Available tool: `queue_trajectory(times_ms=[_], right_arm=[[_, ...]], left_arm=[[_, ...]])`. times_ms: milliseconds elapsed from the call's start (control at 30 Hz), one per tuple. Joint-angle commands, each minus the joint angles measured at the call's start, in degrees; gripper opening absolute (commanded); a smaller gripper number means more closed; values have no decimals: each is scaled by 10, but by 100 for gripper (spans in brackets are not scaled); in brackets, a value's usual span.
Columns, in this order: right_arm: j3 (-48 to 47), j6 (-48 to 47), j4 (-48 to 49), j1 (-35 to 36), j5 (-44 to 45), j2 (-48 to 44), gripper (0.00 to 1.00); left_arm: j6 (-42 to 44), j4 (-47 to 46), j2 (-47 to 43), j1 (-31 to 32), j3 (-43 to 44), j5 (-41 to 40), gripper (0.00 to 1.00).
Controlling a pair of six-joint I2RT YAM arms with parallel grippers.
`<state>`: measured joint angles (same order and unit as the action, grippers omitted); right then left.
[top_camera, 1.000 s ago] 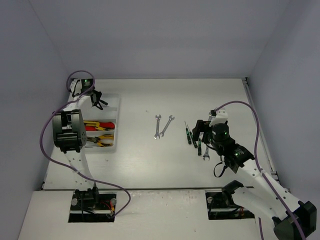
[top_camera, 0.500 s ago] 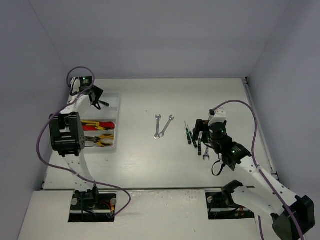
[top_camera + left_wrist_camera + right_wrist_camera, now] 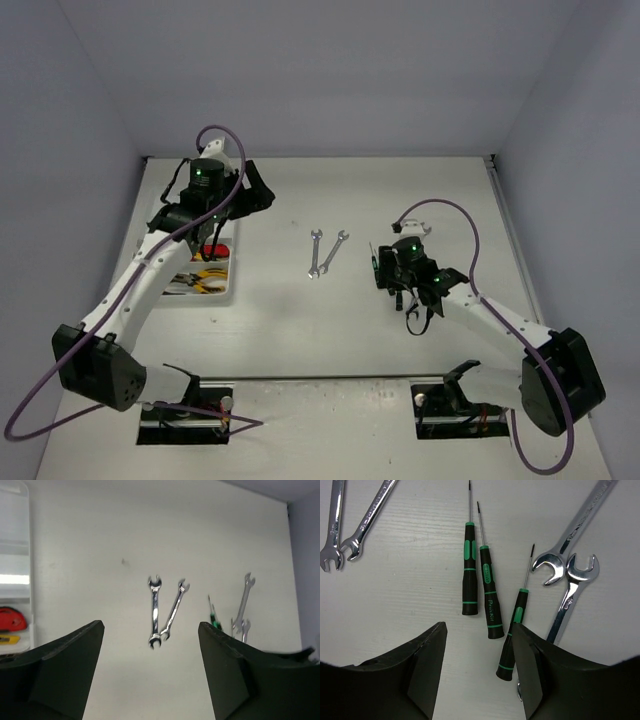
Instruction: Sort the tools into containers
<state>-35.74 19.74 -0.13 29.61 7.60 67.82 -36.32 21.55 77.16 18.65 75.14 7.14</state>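
Left claw (image 3: 150, 629), spread and empty, had swung from the tray (image 3: 234, 275) toward the wrenches (image 3: 155, 610) ahead, likely its next pick; right claw (image 3: 478, 630), parted, had lowered over the screwdrivers (image 3: 469, 570).

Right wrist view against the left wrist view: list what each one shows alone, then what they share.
Right wrist only: three black-and-green screwdrivers laid out almost in full; the left wrist catches just parts of them. Left wrist only: the white plastic organiser tray at its left edge, with a red tool handle and a yellow handle end in it. Both: the pair of silver open-end wrenches mid-table and the second silver wrench pair beside the screwdrivers.
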Motion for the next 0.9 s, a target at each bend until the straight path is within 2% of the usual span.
queue_trajectory(times_ms=[0, 100, 200, 267, 333, 400, 567, 867], right_arm=[[-42, -18, 31, -3, -26, 32, 49], [-46, -16, 31, -4, -15, 47, 49], [-44, -6, 32, -5, 8, 45, 49], [-41, 0, 32, -6, 20, 38, 49], [-39, 0, 33, -10, 23, 31, 48], [-40, -7, 34, -10, 10, 34, 46], [-54, -34, 46, -10, -40, 71, 38], [-84, -43, 68, -9, -65, 171, 32]], left_arm=[[69, 65, -73, -14, -43, 44, 76], [84, 71, -116, -14, -78, 53, 76], [60, 64, -135, 0, -115, 84, 76], [34, 55, -135, 30, -123, 66, 76], [22, 42, -125, 86, -126, 37, 76], [9, 39, -105, 107, -120, 24, 76], [-8, 42, -84, 115, -122, 13, 76], [-42, 35, -150, 116, -200, 15, 76]])
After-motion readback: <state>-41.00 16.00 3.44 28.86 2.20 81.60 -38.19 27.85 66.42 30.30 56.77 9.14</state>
